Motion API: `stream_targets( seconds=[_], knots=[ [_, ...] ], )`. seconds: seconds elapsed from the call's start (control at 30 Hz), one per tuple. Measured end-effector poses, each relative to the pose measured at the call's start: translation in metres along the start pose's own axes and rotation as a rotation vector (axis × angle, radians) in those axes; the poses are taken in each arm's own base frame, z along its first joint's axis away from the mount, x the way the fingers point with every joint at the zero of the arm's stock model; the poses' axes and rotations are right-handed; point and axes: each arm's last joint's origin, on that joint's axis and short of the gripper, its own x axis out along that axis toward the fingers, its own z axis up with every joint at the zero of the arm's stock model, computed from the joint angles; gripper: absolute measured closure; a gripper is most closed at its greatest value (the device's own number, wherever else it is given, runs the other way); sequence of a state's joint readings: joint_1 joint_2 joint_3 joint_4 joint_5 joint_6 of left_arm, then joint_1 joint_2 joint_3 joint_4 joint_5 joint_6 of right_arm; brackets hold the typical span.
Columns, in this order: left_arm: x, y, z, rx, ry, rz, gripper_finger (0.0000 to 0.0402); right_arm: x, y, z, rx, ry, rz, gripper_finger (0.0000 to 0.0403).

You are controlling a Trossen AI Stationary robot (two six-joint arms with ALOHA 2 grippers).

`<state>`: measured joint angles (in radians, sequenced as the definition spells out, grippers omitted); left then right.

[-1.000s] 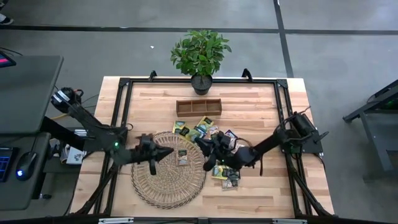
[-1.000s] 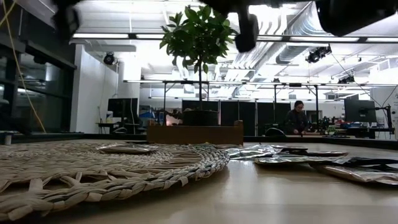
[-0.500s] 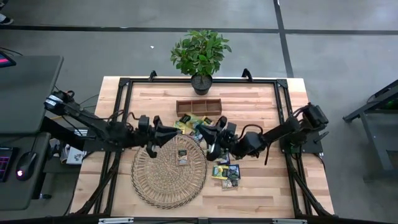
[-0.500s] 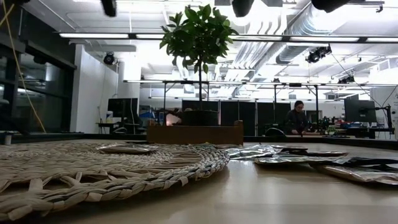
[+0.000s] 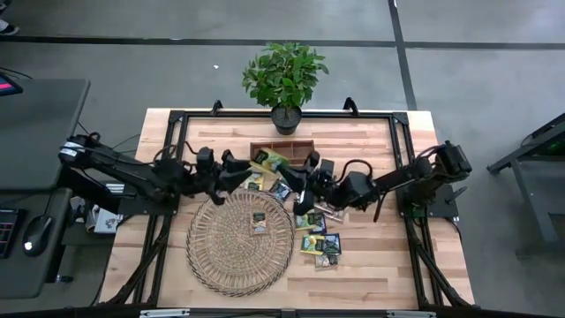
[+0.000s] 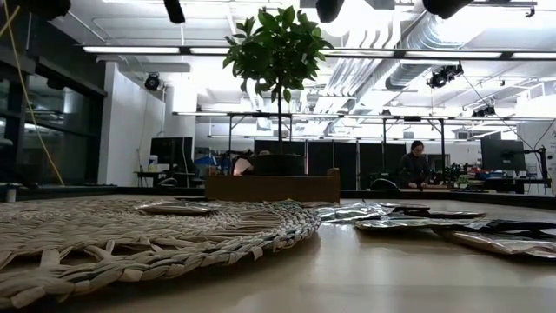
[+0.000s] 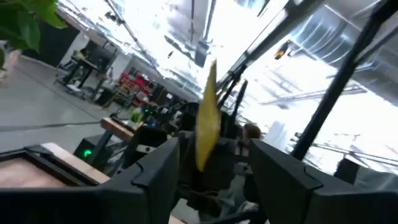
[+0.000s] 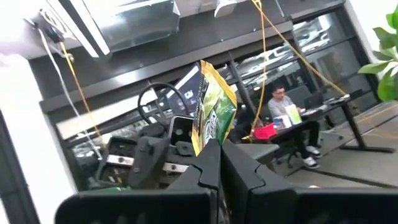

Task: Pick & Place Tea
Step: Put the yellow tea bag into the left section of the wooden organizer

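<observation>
The right gripper (image 8: 214, 152) pinches a yellow-green sachet (image 8: 212, 112) between its fingertips; the left gripper (image 7: 208, 168) stands wide, facing it above the desk's (image 5: 371, 265) middle.

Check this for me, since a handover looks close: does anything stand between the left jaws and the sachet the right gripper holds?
Nothing visible does. The right gripper is shut on the yellow-green sachet, held up in the air. The left gripper has its jaws open, with the sachet edge-on in the gap between them.
</observation>
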<state>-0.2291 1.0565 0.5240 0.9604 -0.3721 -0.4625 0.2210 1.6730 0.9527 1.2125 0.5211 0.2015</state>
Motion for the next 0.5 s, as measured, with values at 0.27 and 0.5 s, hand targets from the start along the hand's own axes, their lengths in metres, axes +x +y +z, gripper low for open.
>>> stream_targets(
  seconds=[0.27, 0.5],
  knots=[
    [0.007, 0.009, -0.001, -0.03, -0.024, -0.011, 0.0208, 0.007, -0.013, 0.001, 0.026, 0.011, 0.01, 0.0403],
    [0.016, 0.011, 0.007, -0.021, -0.069, -0.004, 0.0208, 0.01, -0.018, -0.001, 0.038, 0.038, 0.018, 0.0403]
  ],
)
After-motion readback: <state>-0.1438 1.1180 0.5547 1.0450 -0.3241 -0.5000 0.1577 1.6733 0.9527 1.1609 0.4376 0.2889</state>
